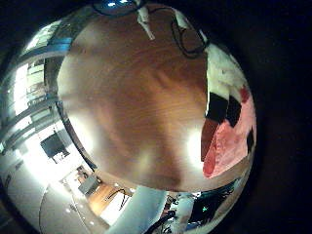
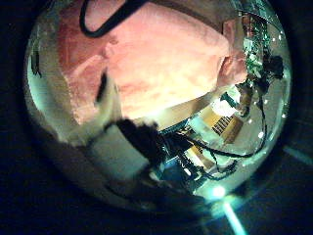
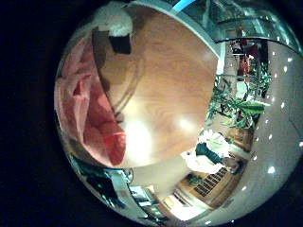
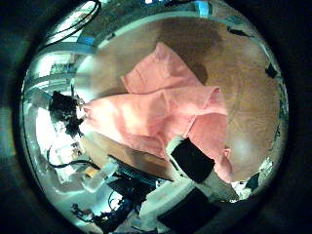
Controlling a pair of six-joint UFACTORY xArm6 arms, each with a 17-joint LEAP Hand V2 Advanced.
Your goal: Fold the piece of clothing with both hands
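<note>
One pink garment (image 4: pixel 166 112) partly lifted off one wooden table (image 1: pixel 136 97), partly folded.

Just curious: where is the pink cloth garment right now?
The pink cloth garment is bunched and partly lifted off the brown wooden table, close under both palms; the right thumb side palm view shows most of it.

Garment (image 4: pixel 166 107) partly lifted off table (image 4: pixel 244 88)

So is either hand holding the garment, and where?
Yes, the left hand. The garment is held partly off the table, its end gathered at the left hand.
</note>
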